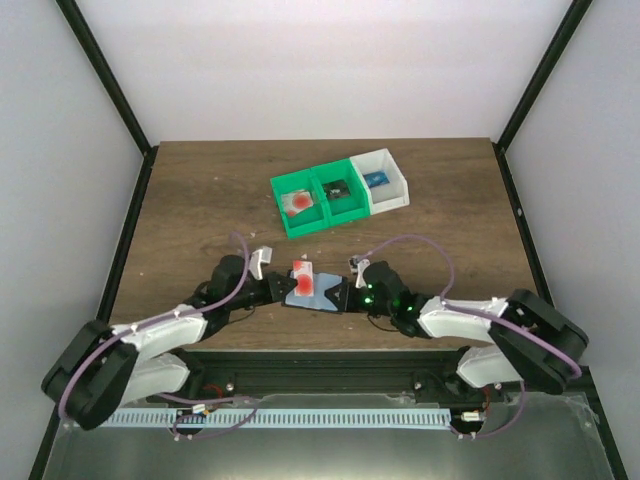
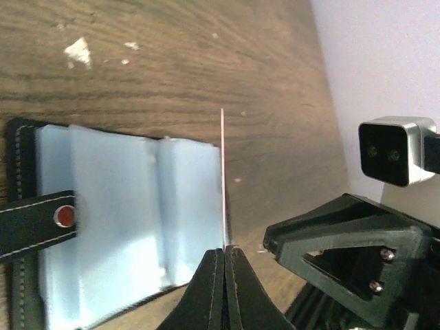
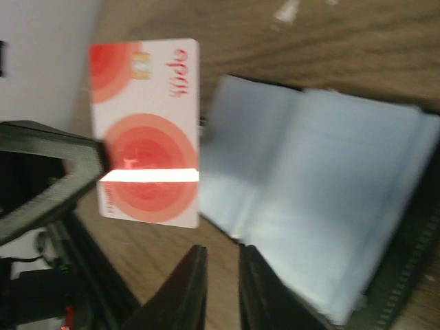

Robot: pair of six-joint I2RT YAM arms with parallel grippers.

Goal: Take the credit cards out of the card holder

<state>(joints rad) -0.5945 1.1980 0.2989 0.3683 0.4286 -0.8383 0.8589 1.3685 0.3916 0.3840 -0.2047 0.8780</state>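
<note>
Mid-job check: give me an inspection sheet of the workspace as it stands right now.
Surface: wooden table, pale specks.
Job's things: card holder lying open; red card out of it, held up.
Clutter: green bins, white bin, small items inside.
Grippers: left gripper fingers shut on the card; right gripper beside the holder, grasp unclear.
Cables: purple cables looped along both arms.
Surroundings: white walls, black frame posts.

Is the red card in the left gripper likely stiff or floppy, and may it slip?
Probably stiff: pinched at one edge by the left gripper, the red card shows as a straight line edge-on, with no sag. Possibly slippery: a bright glare band suggests a glossy face. Likely light, being so thin.
</note>
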